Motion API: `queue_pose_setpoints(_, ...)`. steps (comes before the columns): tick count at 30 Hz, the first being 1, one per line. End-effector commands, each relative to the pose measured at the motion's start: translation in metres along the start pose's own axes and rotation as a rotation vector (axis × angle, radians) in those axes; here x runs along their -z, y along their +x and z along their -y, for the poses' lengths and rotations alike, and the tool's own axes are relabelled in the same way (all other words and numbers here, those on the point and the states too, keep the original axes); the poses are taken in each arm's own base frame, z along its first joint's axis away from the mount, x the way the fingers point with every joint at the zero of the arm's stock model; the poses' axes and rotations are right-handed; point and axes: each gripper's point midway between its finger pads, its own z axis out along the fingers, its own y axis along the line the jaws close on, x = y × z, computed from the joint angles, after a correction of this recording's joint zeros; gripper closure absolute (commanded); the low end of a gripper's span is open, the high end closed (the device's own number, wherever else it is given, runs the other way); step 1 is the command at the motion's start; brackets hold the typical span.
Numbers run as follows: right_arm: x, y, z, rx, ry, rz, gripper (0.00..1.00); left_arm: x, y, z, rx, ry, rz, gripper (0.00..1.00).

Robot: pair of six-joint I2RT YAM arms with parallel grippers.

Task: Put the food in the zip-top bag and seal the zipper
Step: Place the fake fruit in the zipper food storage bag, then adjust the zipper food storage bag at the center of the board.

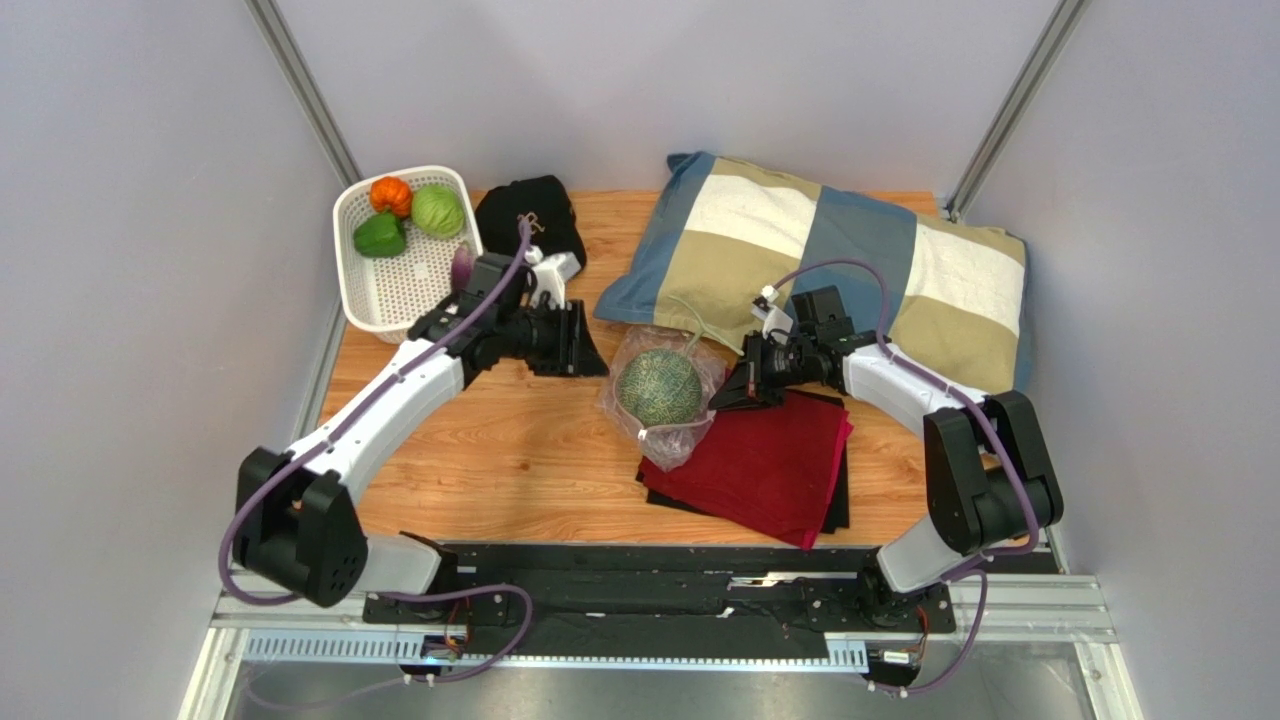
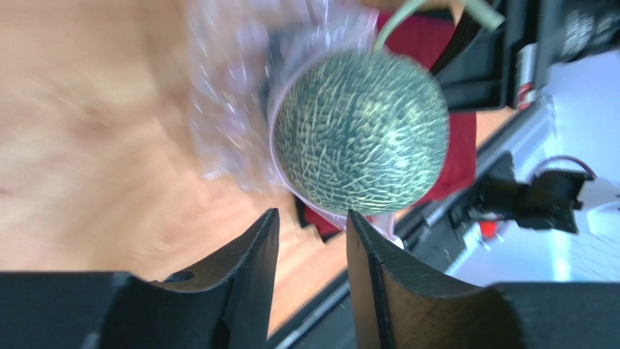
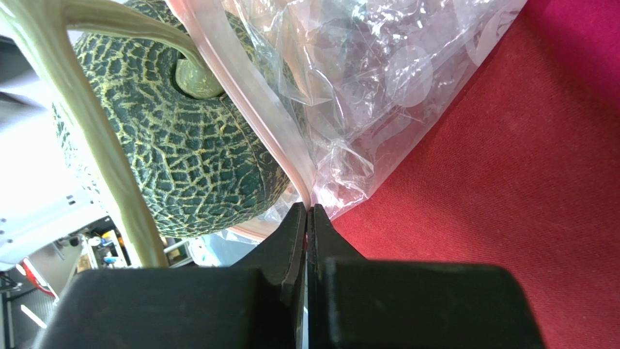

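Wooden table; grey walls; melon in bag

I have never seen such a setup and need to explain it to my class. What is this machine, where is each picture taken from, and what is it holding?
Two robot arms are bolted to a wooden table. The wide picture looks down from above; the other two come from cameras on each wrist. The left arm's fingers are open and empty. The right arm's fingers pinch the edge of a clear crinkly zip-top bag, with a netted grey-green melon in its mouth, partly over a red cloth. A white perforated basket holds an orange pumpkin, pale green cabbage and green pepper.
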Motion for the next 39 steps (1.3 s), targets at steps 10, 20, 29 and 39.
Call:
queue_pose_setpoints(10, 0.006, -0.008, -0.002, 0.122, -0.002, 0.051, 1.00, -0.049, 0.032, 0.003, 0.213, 0.160, -0.118, 0.64)
queue_pose_setpoints(20, 0.007, -0.009, -0.003, 0.140, -0.004, 0.051, 1.00, -0.064, 0.029, -0.016, 0.240, 0.103, -0.116, 0.67)
queue_pose_setpoints(29, 0.005, -0.008, -0.003, 0.140, -0.006, 0.045, 1.00, -0.071, 0.036, -0.024, 0.306, 0.103, -0.142, 0.71)
queue_pose_setpoints(39, 0.002, -0.006, 0.001, 0.150, -0.004, 0.037, 1.00, -0.077, 0.026, -0.017, 0.374, 0.220, -0.116, 0.67)
